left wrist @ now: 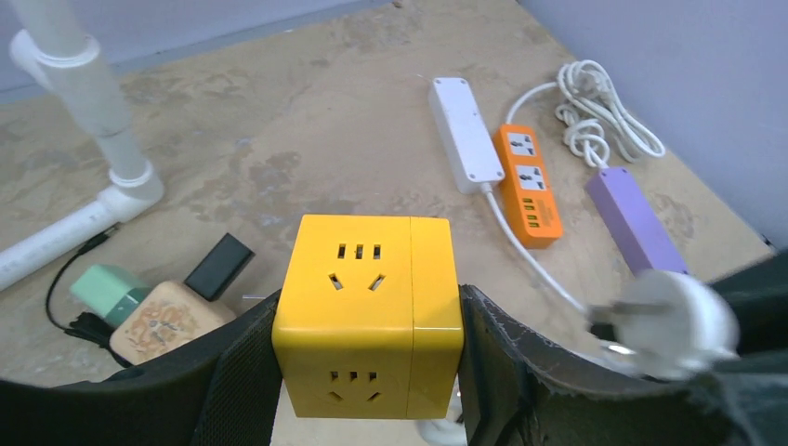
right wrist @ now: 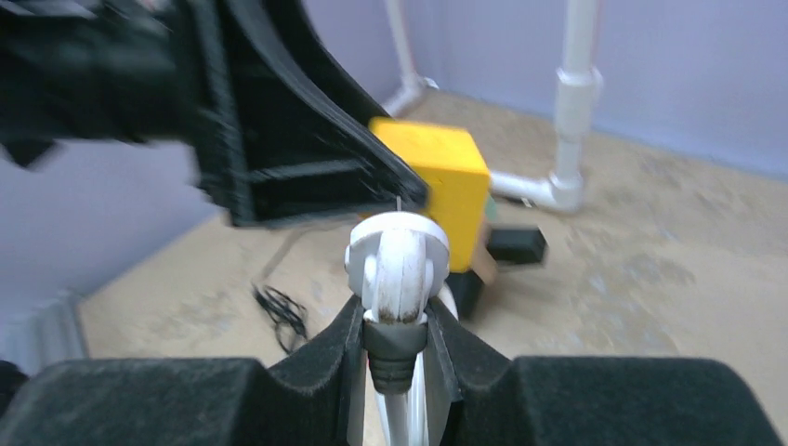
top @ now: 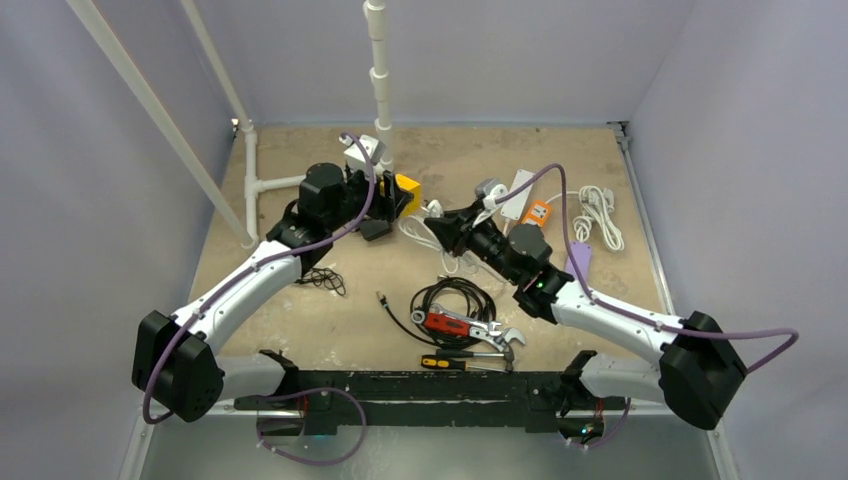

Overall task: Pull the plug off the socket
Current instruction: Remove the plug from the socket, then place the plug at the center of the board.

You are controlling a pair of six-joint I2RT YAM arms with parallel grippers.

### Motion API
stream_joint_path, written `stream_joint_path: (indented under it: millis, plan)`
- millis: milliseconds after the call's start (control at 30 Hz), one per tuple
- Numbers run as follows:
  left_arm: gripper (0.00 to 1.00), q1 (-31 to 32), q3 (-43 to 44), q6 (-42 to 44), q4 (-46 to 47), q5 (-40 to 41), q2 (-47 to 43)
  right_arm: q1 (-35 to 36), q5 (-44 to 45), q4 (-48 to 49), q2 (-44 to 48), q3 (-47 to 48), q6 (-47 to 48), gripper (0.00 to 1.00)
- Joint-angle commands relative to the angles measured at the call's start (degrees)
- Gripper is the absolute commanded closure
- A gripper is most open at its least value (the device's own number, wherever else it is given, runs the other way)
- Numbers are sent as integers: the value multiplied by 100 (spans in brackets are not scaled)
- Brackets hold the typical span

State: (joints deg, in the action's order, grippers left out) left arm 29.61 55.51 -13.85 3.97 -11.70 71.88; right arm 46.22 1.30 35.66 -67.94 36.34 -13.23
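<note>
soft, even overhead light, faint shadows on the tabletop (top: 470, 150). the right wrist view is smeared with blur; the white plug (left wrist: 664, 321) is blurred in the left wrist view.

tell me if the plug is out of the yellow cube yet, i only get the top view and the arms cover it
Observer: Out. In the left wrist view the white plug sits off to the right of the yellow socket cube, apart from it.
Operator: is the right arm really holding it
Observer: Yes. The right wrist view shows the right fingers closed on the plug's neck, with the cable running down between them.
Operator: and the cube
Observer: The left fingers clamp its two sides, and the two faces that show have only empty holes.
</note>
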Motion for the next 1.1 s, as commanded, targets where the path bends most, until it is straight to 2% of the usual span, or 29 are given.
stream_joint_path:
  millis: [0,300,400,533,667,833,967,1067]
  plan:
    - [100,-104,-58,194,443,205,-38,-78,-1516,1058,195,180,-320,100]
    - [100,-104,-51,155,366,525,-90,-78,-1047,874,253,181,-110,100]
    - [100,-119,-16,138,227,890,-164,-78,-428,644,327,228,-160,100]
    - [100,-171,-33,135,161,1231,-389,-287,763,-181,367,514,-181,100]
    - [100,-199,-57,189,130,1491,-547,-1179,1548,-918,376,728,-522,100]
    - [100,-201,-32,123,102,1414,-531,-2313,2424,-1544,186,959,-759,100]
    - [100,-201,-30,68,111,1293,-538,-3563,2238,-1706,-244,1034,-834,100]
    - [100,-201,-32,45,117,1230,-584,-4104,2022,-1604,-462,1001,-925,100]
